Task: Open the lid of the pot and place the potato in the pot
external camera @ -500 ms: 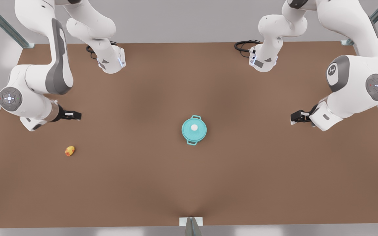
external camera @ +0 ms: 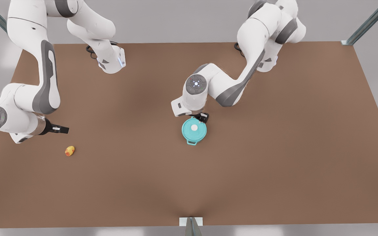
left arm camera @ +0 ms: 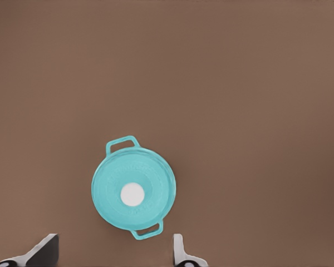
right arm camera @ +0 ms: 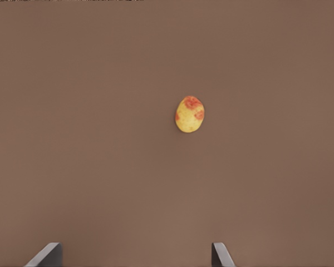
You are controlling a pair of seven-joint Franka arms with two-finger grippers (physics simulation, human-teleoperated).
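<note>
Lid (external camera: 194, 128) covers pot (external camera: 192, 141); potato (external camera: 70, 150) lies apart on table (external camera: 274, 164).

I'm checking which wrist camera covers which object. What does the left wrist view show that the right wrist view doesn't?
Left wrist view: the pot with the lid on it, lying ahead of the open left gripper.

Right wrist view: the potato, lying bare on the table ahead of the open right gripper.

Both: the brown table and that arm's own spread fingertips, holding nothing.
</note>
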